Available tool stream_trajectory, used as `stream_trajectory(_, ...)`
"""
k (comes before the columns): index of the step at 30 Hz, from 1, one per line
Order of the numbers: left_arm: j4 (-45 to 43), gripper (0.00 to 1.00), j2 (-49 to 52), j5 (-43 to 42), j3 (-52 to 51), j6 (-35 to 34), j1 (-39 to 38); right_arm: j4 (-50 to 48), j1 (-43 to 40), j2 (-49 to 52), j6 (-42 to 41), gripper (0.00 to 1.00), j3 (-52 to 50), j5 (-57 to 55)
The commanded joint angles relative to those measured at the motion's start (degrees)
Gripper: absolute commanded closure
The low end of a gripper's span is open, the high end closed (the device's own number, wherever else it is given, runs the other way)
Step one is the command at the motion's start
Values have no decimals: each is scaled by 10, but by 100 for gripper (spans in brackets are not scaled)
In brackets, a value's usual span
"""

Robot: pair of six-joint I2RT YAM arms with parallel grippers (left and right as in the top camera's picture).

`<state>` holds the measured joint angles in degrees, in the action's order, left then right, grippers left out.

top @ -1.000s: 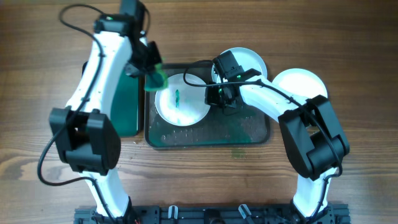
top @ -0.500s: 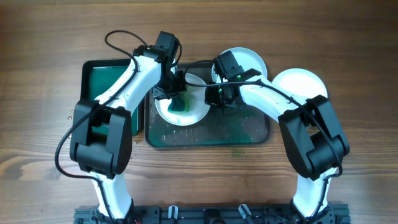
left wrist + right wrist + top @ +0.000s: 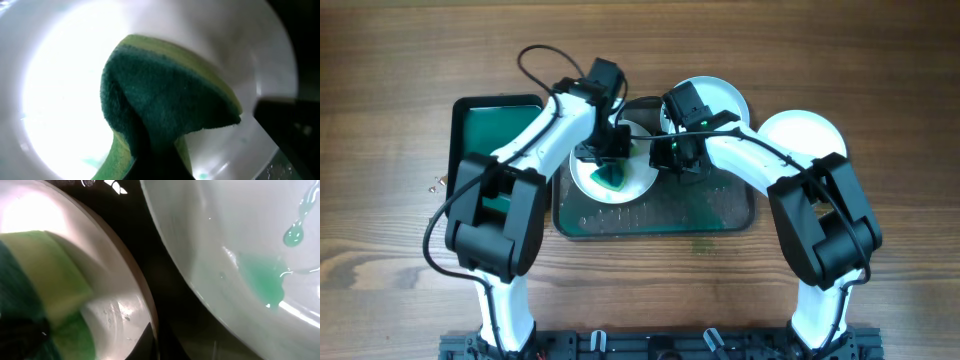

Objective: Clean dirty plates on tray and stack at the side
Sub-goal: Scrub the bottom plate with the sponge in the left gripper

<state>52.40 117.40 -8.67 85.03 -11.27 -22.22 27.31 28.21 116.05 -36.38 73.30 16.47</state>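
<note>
On the dark tray (image 3: 720, 215) a white plate (image 3: 582, 180) is pressed by a green sponge (image 3: 611, 178) clamped in the left gripper (image 3: 608, 160), the right gripper (image 3: 672, 152) is set at its rim, closed, and a green-smeared second plate (image 3: 720, 100) is seen beyond.

One plate (image 3: 642, 180) lay in the left half of the tray (image 3: 720, 218), with a sponge (image 3: 611, 178) on it. A second plate (image 3: 722, 95) overlapped the tray's back rim. A third plate (image 3: 805, 130) sat on the desk (image 3: 400, 60) to the right, and a smaller tray (image 3: 490, 125) lay to the left.
</note>
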Motion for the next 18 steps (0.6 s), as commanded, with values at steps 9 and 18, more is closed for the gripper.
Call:
stream_trajectory(9, 0, 96, 11, 257, -1, -162, 12, -5, 0, 9, -7, 96, 9, 3)
stream_trajectory(18, 7, 96, 11, -185, -1, 6, 11, -5, 0, 9, -4, 96, 9, 12)
